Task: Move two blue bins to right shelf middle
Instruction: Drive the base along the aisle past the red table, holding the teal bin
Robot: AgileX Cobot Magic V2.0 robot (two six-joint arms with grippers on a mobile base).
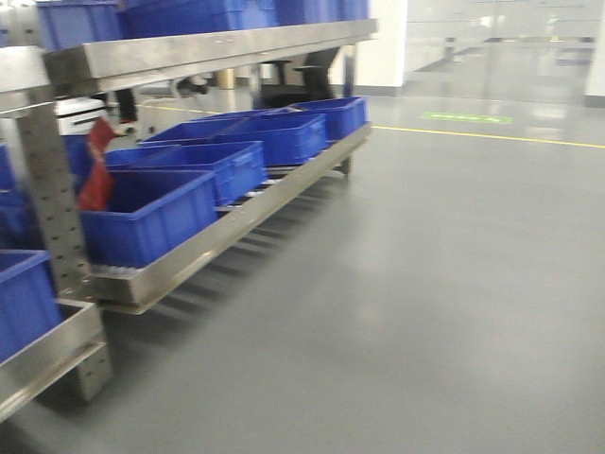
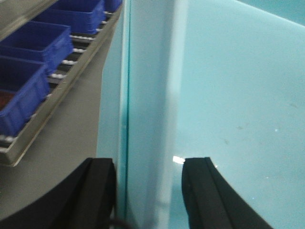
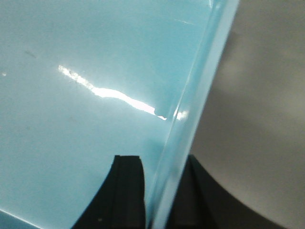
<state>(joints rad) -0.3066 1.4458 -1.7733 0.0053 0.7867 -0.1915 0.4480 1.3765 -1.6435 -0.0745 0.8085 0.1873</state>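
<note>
Pale blue bin (image 2: pixel 228 86): its smooth wall fills both wrist views, carried clear of the floor between the two claws. Grey floor (image 1: pixel 425 284): bare and glossy, with a yellow line far off. Stainless-steel rack (image 1: pixel 236 222): runs along the left of the front view. Its low tier holds a row of dark blue bins (image 1: pixel 151 218) on rollers. Rack tier with a broad front rail (image 1: pixel 217 45): above that row, carrying more blue bins, well apart from the pale blue bin. Left claw (image 2: pixel 148 164): black fingers astride the bin's wall, one on each face, gripping it. Right claw (image 3: pixel 159 162): fingers pinched tight on the rim of the opposite wall. Red item (image 1: pixel 97 170): at the nearest dark bin, too blurred to name.
</note>
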